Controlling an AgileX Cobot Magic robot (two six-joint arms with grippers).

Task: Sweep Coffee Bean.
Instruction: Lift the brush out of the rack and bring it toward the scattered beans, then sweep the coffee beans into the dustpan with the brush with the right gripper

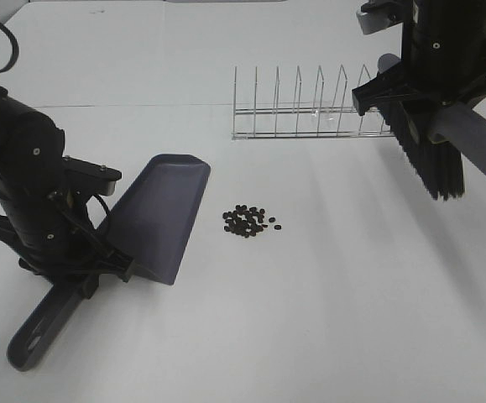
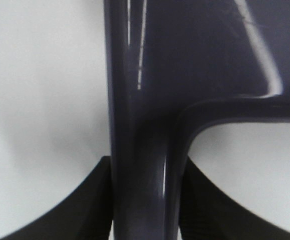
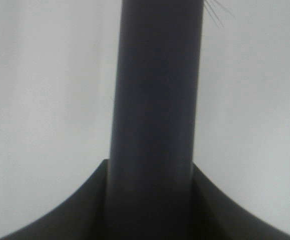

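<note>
Dustpan [image 1: 163,214], lower left, is clamped in your left gripper [image 1: 91,264]. Coffee beans [image 1: 249,221] lie mid-frame just right of its lip, lower left of the brush [image 1: 434,164] your right gripper [image 1: 419,105] grips. Sweep leftward.

We see a plain white table [image 1: 326,319] with a small, tight cluster of dark coffee beans [image 1: 248,221] lying near its middle. Beyond the beans and slightly to the right, well apart, stands a clear wire rack [image 1: 301,109]. Just left of the beans sits a tilted grey-purple dustpan [image 1: 163,222]; we cannot tell whether it touches the surface.
</note>
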